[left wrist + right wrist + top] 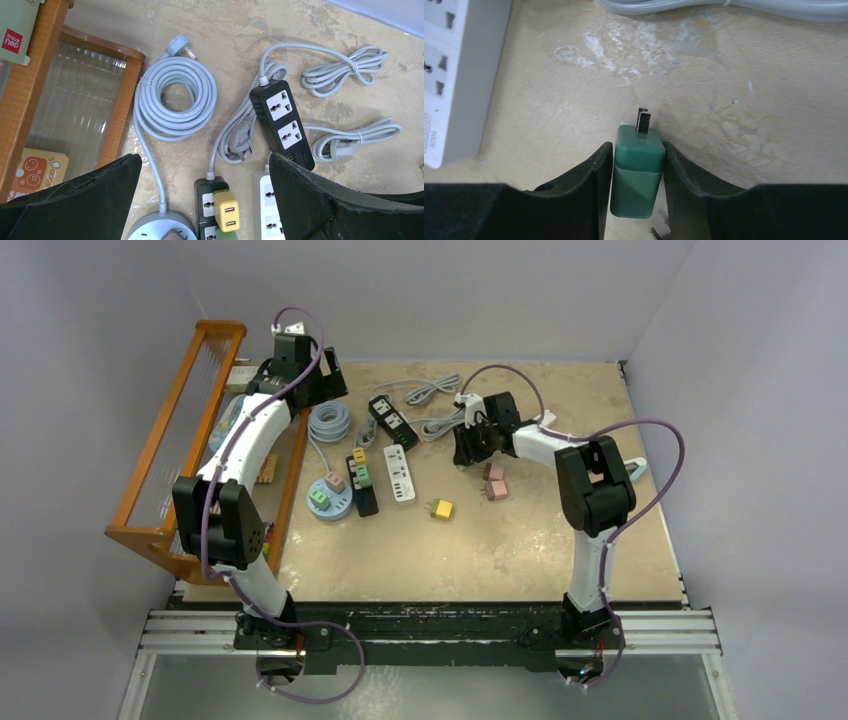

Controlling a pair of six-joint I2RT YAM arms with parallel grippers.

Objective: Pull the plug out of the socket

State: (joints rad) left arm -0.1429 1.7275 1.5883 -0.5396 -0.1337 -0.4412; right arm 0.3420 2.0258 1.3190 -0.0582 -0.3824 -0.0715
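- Off its socket and held: small dark-green cube plug (636,170), two metal prongs bare and pointing away, clenched flank to flank in the right gripper (638,149), low over the tan tabletop (749,125), just right of the white power strip (454,75) and touching no socket.
- Left gripper (205,157) spread wide, grasping nothing, hanging over the coiled grey cable (175,95) and the black two-outlet power strip (282,120).
- Step in hand, by the look of it: setting the freed plug down. Best done by lowering until the body rests flat on the table, near the two pink plugs (494,483) but not on them. Then ease the fingers apart evenly and lift straight up, to avoid flicking it aside.
- Orange wooden rack (225,328) with a clear ribbed panel along the left table edge: inside, a yellow packet printed with cartoon faces (37,170) and a pale green box with a red label (17,30). Anything else in there too hard to make out.
- Seated in sockets elsewhere: a yellow plug (226,210) on a second black strip (204,200), and a green plug (319,498) and a pink one (334,480) on the round blue-grey socket hub (330,510).
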